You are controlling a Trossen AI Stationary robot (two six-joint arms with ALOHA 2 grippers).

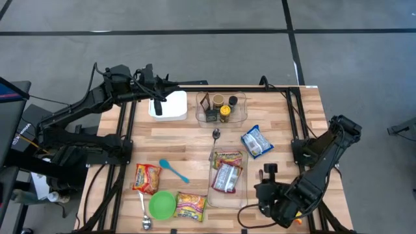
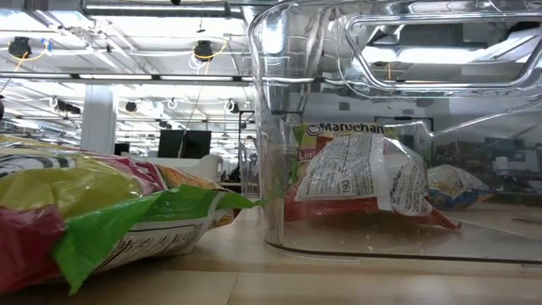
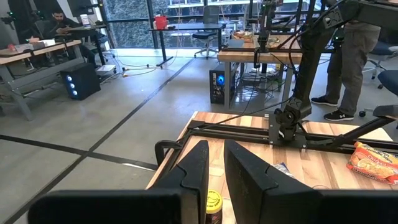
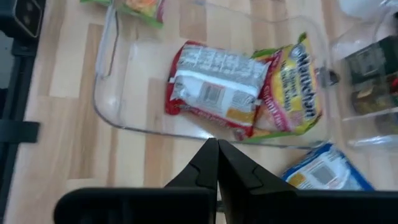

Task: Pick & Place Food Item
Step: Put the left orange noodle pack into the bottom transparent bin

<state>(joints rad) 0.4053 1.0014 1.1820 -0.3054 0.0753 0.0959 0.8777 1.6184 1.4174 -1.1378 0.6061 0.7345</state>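
Two crinkly noodle packets, one red-and-silver and one yellow-and-pink, already lie overlapped inside the clear plastic bin (image 1: 214, 195) near the middle of the wooden tabletop (image 1: 188, 146), so part of the job looks done. Still outside are a blue snack bag (image 1: 257, 142) beside the bin and two more noodle packets (image 1: 147, 177) near the green bowl (image 1: 162, 205). The right gripper (image 4: 217, 155) hangs just right of the bin, fingers together and empty; the left gripper (image 3: 216, 171), far back, has fingers slightly apart, holding nothing

Two black jointed arms (image 1: 84, 107) with black cables; flat, dark, angular fingers (image 3: 196, 171)
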